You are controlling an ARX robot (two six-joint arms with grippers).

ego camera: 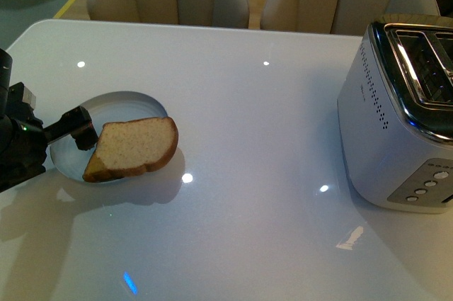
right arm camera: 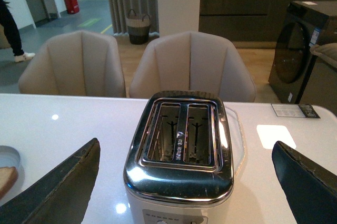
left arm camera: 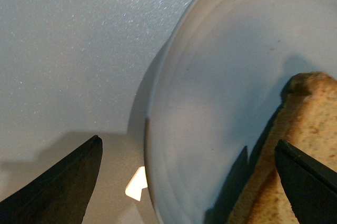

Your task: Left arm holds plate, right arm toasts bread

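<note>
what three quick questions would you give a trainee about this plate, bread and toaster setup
1. True or false: the bread lies wholly inside the plate.
2. What do the slots of the toaster hold? A) one slice B) two slices C) nothing
3. Is the left claw open or shut?

Key:
1. False. One end overhangs the rim.
2. C
3. Open, straddling the plate's rim.
</note>
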